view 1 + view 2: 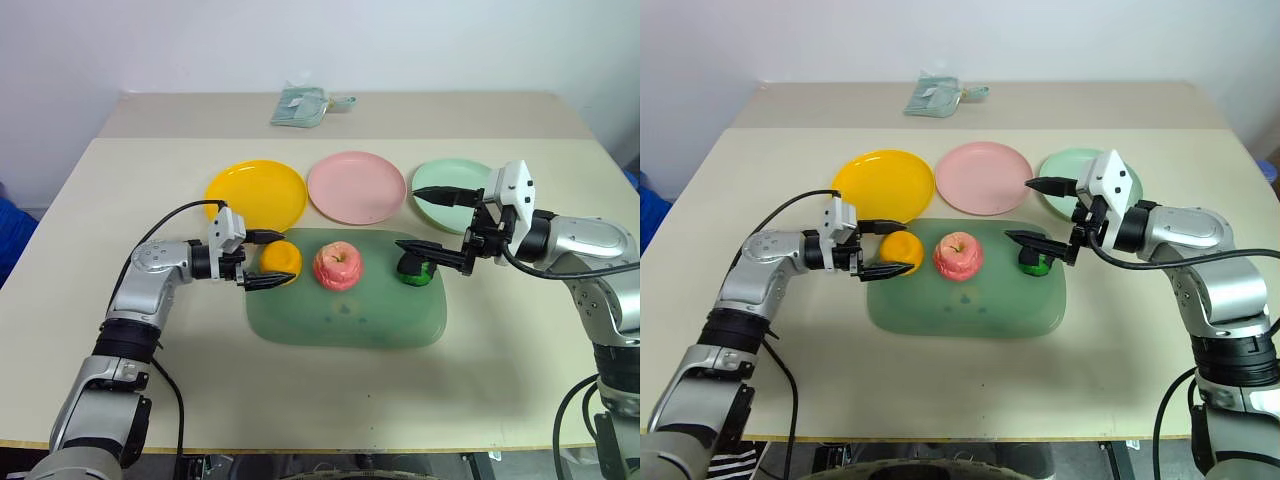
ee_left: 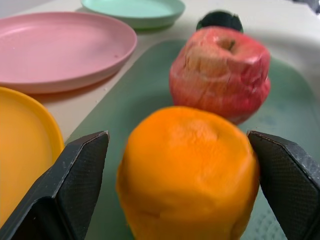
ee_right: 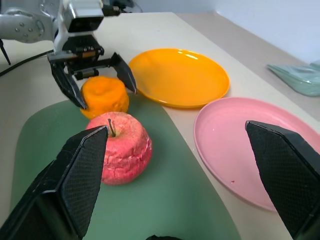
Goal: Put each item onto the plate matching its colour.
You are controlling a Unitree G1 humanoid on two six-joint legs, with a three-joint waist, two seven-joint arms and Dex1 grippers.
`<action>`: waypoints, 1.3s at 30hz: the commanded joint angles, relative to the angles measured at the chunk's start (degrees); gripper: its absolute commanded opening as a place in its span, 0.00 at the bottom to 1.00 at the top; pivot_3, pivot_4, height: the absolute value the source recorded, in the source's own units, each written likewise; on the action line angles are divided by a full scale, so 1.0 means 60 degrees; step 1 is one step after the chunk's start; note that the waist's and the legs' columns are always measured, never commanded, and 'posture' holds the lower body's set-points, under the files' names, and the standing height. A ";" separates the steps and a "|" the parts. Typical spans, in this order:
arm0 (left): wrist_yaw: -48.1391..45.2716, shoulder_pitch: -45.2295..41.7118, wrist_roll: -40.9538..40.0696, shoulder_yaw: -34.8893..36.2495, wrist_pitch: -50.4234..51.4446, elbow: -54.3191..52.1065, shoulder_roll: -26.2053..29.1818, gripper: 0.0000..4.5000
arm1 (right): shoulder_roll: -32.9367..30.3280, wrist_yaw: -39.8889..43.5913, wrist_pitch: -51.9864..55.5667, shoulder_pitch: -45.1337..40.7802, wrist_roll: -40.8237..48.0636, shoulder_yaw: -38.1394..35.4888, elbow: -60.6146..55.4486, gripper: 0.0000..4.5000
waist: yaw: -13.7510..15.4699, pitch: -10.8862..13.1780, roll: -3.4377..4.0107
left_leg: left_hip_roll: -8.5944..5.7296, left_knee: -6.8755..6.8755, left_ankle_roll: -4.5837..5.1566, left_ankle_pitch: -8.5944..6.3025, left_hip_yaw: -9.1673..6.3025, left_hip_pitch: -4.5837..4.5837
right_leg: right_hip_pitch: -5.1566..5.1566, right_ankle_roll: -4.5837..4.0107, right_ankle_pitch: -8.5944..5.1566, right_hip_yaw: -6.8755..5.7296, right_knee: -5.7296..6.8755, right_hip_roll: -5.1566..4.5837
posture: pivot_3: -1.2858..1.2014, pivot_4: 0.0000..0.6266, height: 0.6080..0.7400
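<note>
The orange toy is seen on the dull-green mat, at the mat's end nearest the yellow plate. The left gripper is set around it with its fingers spread, one on either side, and no pinch is yet made. The pink apple stands in the middle of the mat, just beside the orange toy, and the dark green lump at the mat's far end, near the mint plate. The right gripper is held above the lump, its fingers wide apart and empty.

If the left fingers are closed off-centre, the rounded toy may be squeezed out sideways and the apple knocked. A weak hold could let it be dropped short of the yellow plate.
</note>
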 commanded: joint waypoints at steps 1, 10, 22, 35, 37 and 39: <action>-0.0189 -0.0223 0.0230 -0.0095 -0.0396 0.0245 -0.0055 1.00 | -0.0145 -0.0104 0.0010 -0.0024 0.0139 -0.0448 -0.0368 0.99 | -0.0008 0.0000 0.0000 | 0.0000 0.0000 0.0000 0.0000 0.0000 0.0000 | -0.0001 0.0000 0.0000 0.0000 0.0000 0.0000 | 0.52 0.24 0.92; 0.0138 -0.0443 -0.0342 0.0678 -0.0157 0.0107 -0.0136 0.73 | -0.0034 -0.0298 0.0104 -0.0213 0.0195 -0.0472 -0.0364 1.00 | -0.0015 0.0000 0.0000 | 0.0001 -0.0001 0.0000 0.0001 0.0000 0.0000 | -0.0003 0.0000 0.0000 0.0000 0.0001 0.0001 | 0.52 0.24 0.92; 0.4763 -0.2608 0.0634 0.2246 -0.1106 0.3402 -0.0636 0.73 | 0.2079 -0.2681 -0.0708 -0.1742 -0.1243 0.0380 0.0647 1.00 | 0.0007 -0.0003 -0.0012 | -0.0008 0.0006 -0.0059 0.0039 0.0003 0.0002 | -0.0011 0.0005 0.0003 -0.0004 0.0033 0.0005 | 0.52 0.24 0.92; 0.5812 -0.4229 0.0732 0.2749 -0.1907 0.6535 -0.1357 0.99 | 0.2107 -0.2465 -0.0338 -0.1307 -0.1147 0.0585 -0.0183 1.00 | -0.0042 0.0003 -0.0032 | -0.0017 0.0044 -0.0059 0.0042 0.0003 -0.0058 | -0.0072 0.0013 0.0007 -0.0012 0.0077 0.0008 | 0.52 0.24 0.92; 0.5537 -0.4216 0.0634 0.2822 -0.1927 0.6421 -0.1340 0.99 | 0.2082 -0.2444 -0.0232 -0.1196 -0.1079 0.0579 -0.0390 1.00 | -0.0036 0.0003 -0.0032 | -0.0016 0.0044 -0.0059 0.0042 0.0003 -0.0058 | -0.0071 0.0013 0.0007 -0.0012 0.0077 0.0008 | 0.52 0.24 0.92; 0.4680 -0.3968 0.0552 0.2753 -0.2025 0.5702 -0.1163 0.99 | 0.2128 -0.2386 0.0007 -0.1178 -0.0854 0.0611 -0.0697 1.00 | -0.0040 0.0003 -0.0032 | -0.0016 0.0046 -0.0059 0.0042 0.0003 -0.0058 | -0.0070 0.0013 0.0007 -0.0011 0.0077 0.0008 | 0.52 0.24 0.92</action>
